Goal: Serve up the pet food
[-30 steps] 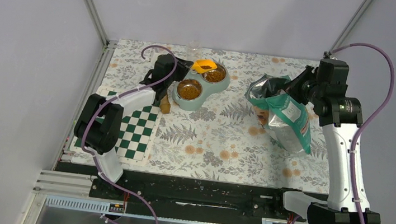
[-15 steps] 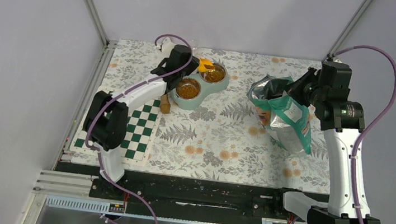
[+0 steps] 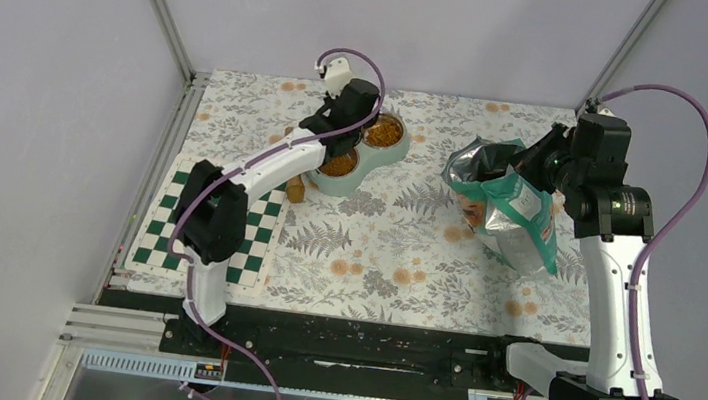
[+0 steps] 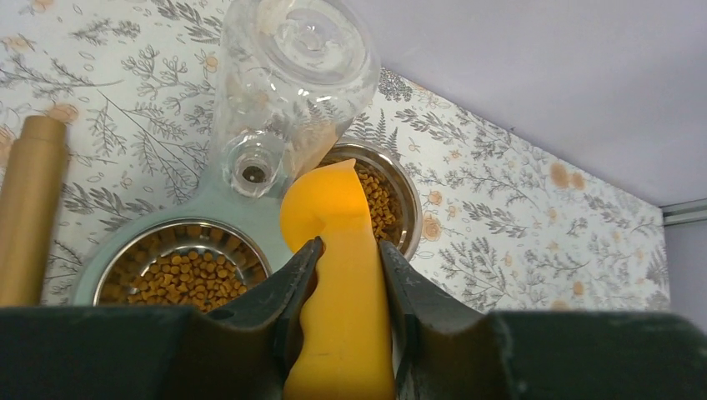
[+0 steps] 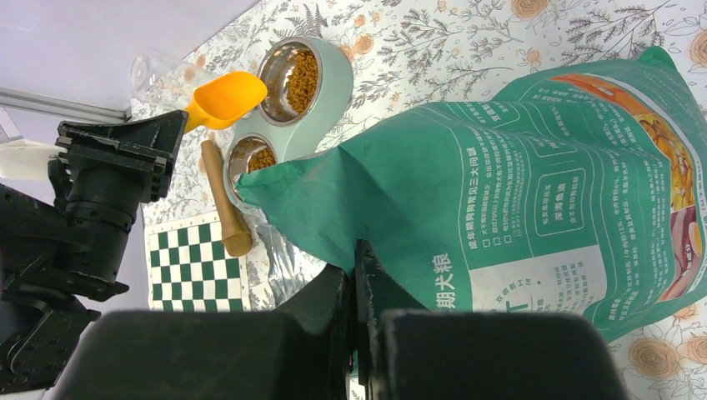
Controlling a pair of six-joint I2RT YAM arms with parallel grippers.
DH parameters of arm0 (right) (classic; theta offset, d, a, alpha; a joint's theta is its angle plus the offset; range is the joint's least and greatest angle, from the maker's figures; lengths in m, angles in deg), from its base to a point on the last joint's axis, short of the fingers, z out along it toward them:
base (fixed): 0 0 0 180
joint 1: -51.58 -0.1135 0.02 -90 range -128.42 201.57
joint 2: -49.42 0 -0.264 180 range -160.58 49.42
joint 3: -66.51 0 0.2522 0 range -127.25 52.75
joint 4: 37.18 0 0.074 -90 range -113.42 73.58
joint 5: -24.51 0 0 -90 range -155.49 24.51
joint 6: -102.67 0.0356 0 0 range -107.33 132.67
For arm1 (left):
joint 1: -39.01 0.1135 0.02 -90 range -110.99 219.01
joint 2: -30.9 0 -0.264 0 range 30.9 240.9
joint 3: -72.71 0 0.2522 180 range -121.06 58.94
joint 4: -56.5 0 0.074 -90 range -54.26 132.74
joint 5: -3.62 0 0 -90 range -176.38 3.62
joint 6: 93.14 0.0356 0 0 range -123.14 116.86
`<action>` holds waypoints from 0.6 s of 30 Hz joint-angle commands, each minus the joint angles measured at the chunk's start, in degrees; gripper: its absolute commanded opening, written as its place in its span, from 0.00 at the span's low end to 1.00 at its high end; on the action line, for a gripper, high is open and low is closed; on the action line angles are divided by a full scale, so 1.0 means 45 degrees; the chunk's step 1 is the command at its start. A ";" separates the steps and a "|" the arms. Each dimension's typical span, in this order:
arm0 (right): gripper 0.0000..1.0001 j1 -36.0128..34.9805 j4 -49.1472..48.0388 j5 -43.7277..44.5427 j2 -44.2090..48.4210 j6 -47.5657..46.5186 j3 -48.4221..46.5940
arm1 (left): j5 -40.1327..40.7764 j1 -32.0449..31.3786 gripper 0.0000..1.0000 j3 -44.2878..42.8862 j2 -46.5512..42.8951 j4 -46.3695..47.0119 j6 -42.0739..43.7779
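Brown pet food (image 4: 179, 275) fills both steel bowls of a pale green double feeder (image 3: 327, 179); kibble also shows in the far bowl (image 4: 382, 200). My left gripper (image 4: 343, 258) is shut on the handle of the orange scoop (image 4: 338, 287), whose head is tipped downward over the far bowl. In the top view the left gripper (image 3: 352, 109) hangs over the feeder. My right gripper (image 5: 357, 267) is shut on the edge of the teal-and-silver food bag (image 5: 550, 200), holding it up at the right (image 3: 511, 203).
A clear plastic bottle (image 4: 292, 79) stands at the feeder's back. A wooden rolling pin (image 5: 223, 200) lies left of the feeder, beside a green-and-white checkered mat (image 3: 225, 236). The floral cloth covers the table; a metal frame post (image 3: 156, 1) rises at the back left.
My left gripper has moved right and toward the back over the feeder, and the scoop has tipped over above the far bowl. The right arm and bag have barely moved.
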 commanded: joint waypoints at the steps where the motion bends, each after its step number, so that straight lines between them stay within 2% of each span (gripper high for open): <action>1: 0.00 0.0124 -0.0372 0.0320 0.0397 -0.0238 -0.0149 | 0.0706 -0.0233 0.00 -0.0861 -0.0511 0.0089 0.1520; 6: 0.00 0.0134 -0.0362 -0.0008 0.0269 -0.0315 -0.0263 | -0.1370 -0.0336 0.00 -0.1022 -0.1815 0.0081 0.2301; 12: 0.00 0.0124 -0.0332 -0.0500 0.0091 -0.0551 -0.0517 | -0.5488 -0.0316 0.00 -0.0404 -0.4051 -0.0226 0.2950; 18: 0.00 0.0143 -0.0913 -0.1152 0.0233 -0.0492 -0.0077 | -1.0749 -0.0301 0.00 0.1310 -0.6051 0.2678 0.3857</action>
